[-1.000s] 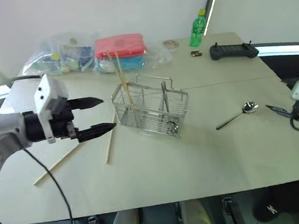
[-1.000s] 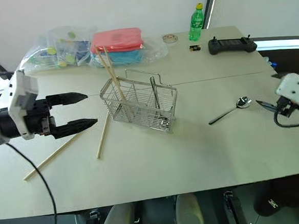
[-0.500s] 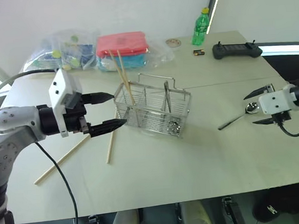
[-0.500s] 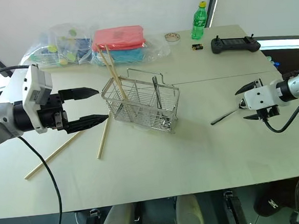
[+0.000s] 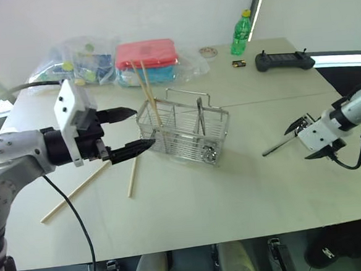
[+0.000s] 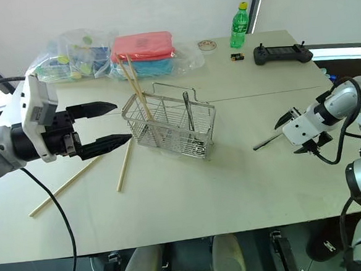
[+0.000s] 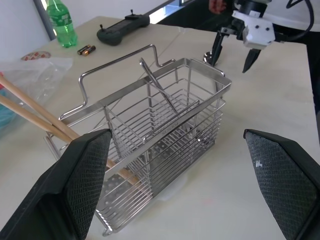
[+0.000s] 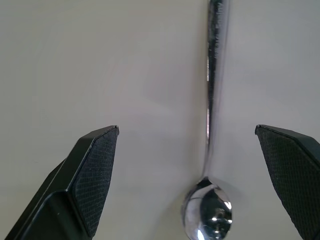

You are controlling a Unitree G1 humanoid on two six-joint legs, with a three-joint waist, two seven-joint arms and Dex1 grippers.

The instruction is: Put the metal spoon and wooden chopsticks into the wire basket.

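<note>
The wire basket [image 5: 183,134] stands mid-table. Two wooden chopsticks [image 5: 148,93] lean upright in its left end, and a metal utensil [image 5: 199,117] stands in a middle compartment. Two more chopsticks lie flat on the table left of the basket, one near it [image 5: 132,176] and one further out [image 5: 76,192]. My left gripper [image 5: 139,127] hovers open beside the basket's left end, holding nothing. The metal spoon [image 8: 209,125] lies on the table at the right. My right gripper [image 5: 305,140] points down over its bowl end, open, with the spoon between the fingers and apart from them.
Along the far edge are plastic bags [image 5: 70,65], a red-lidded box [image 5: 145,54], a tape roll [image 5: 207,52], a green bottle [image 5: 240,33], batteries [image 5: 237,63] and a black controller [image 5: 283,60]. The table's right edge lies close beyond the spoon.
My right gripper has swung in from the table's right edge and tipped downward over the spoon's bowl. The left gripper has stayed open beside the basket.
</note>
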